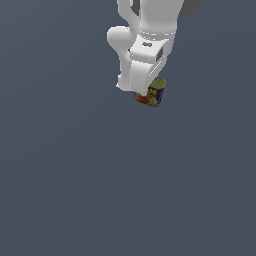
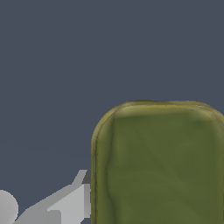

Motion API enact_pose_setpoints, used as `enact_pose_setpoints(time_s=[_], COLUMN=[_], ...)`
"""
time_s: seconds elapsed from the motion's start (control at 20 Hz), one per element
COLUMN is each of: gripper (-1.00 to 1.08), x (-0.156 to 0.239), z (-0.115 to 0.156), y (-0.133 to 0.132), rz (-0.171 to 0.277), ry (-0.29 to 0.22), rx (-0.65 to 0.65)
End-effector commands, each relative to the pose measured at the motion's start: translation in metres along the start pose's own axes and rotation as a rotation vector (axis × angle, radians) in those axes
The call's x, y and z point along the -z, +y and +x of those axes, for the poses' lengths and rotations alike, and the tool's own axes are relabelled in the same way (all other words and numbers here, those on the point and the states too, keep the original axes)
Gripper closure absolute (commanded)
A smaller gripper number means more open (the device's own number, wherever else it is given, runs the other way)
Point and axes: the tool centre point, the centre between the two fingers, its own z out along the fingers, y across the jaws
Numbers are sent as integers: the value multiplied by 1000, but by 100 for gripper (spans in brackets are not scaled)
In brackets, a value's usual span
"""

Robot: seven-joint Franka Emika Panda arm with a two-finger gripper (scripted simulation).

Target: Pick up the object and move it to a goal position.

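A flat slate-grey ground [image 1: 75, 190] fills the exterior view, plain from edge to edge, and we cannot tell whether it is a floor or a counter.

In this view the white arm [image 1: 145, 30] reaches down from the top edge, a little toward the exterior view's right of centre, its rounded joints stacked one over another. At its lower end sits the hand [image 1: 144, 91], and tucked right against it is the small rectangular tin [image 1: 155, 93]. We can make out the tin's olive-green top, tilted toward us, a dark blue side with yellow marks, and a reddish patch low on the label. The white hand body covers part of the tin on the exterior view's left, so we get no clear look at the fingers here. Whether the tin rests on the ground or hangs clear of it, we cannot tell from this angle.

Over to the wrist view, and the tin's olive-green top [image 2: 159, 166] looms large, rounded corners and a raised rim, running out of the picture. Just beside it a pale grey finger [image 2: 72, 201] meets the tin's edge. Only that one finger shows; we cannot tell whether the hand is clamped on the tin or standing open around it.
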Motion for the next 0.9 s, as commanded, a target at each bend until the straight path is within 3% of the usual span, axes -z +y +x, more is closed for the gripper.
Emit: enact_pose_setpoints(time_s=[0.0,0.45,0.85], gripper=[108,108,108], x=[29,105,137], z=[5,20,27], y=[-12,-42,-53], rz=[-3,-2,-2], ry=[2,3,3], rx=[0,-1,-2])
